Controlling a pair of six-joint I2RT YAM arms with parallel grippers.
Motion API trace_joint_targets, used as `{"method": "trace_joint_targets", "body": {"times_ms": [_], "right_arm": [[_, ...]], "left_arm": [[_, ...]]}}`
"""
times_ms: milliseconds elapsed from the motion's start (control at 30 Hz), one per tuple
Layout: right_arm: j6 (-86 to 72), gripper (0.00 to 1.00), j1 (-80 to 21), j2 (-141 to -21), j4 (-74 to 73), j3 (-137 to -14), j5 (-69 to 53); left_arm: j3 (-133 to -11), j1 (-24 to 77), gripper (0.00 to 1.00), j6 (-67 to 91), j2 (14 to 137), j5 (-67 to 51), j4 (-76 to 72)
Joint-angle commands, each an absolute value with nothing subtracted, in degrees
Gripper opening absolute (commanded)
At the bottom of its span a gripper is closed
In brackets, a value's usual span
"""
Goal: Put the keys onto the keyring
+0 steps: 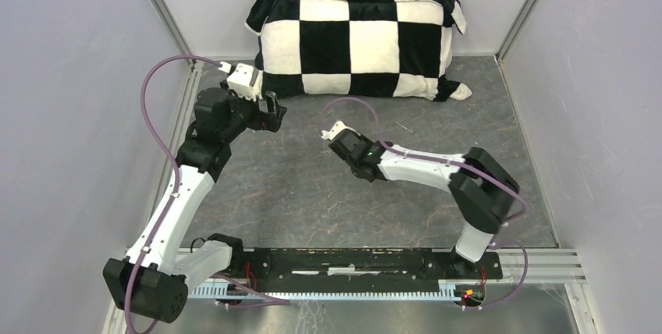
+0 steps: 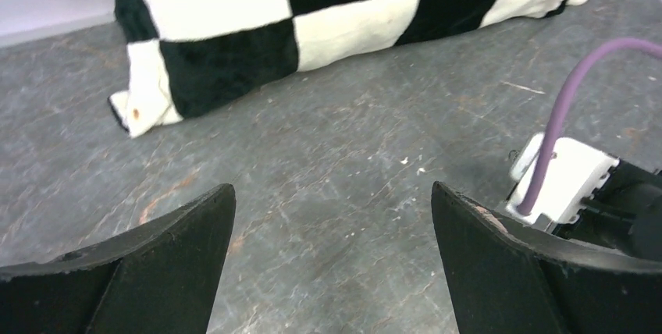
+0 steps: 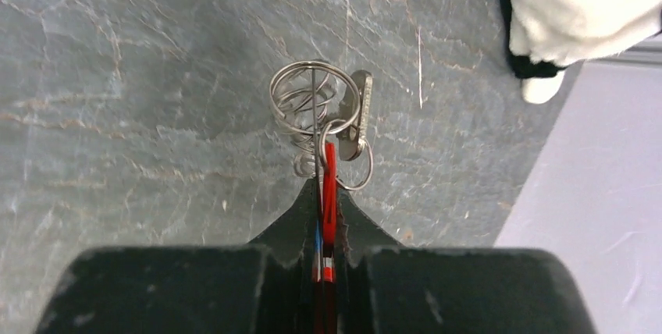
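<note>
My right gripper is shut on a bunch of keys, clamping a red-and-white tag and a thin blue one edge-on between its fingers. Silver keyrings stick out past the fingertips, with a small silver key hanging beside them above the grey table. In the top view the right gripper is mid-table and the keys are too small to make out. My left gripper is at the back left, near the pillow. In its wrist view the left gripper is wide open and empty.
A black-and-white checked pillow lies along the back wall and also shows in the left wrist view. The right arm's white wrist housing with its purple cable is at the right of the left wrist view. Walls enclose the table's sides.
</note>
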State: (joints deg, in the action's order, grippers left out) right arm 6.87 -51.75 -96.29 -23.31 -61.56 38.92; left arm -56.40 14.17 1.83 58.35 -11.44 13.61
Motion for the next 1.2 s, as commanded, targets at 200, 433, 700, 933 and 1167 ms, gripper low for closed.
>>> {"method": "trace_joint_targets", "body": {"times_ms": [200,433,700,933,1167], "right_arm": [[5.0,0.07,-62.3,-114.0,-25.3,-69.2,47.9],[0.1,0.55,-65.1,-114.2,-22.6,-67.3,39.1],[-4.7,0.98,-65.3,-103.0,-20.0,-61.4,26.7],[-5.8,0.98,-57.3,-83.0,-11.2,-50.4,2.4],[-4.5,0.98,-40.3,-69.2,-5.0,-43.7,4.6]], "left_arm": [[-58.3,9.9,1.0,-2.3,62.0,-10.6,17.9],[-62.1,7.2,1.0,-5.9,67.8,-10.9,23.5],[-67.6,4.9,1.0,-5.3,73.5,-15.6,27.5],[-67.4,4.2,1.0,-9.1,77.7,-16.2,27.4],[-56.4,2.8,1.0,-8.8,79.7,-19.2,10.9]]}}
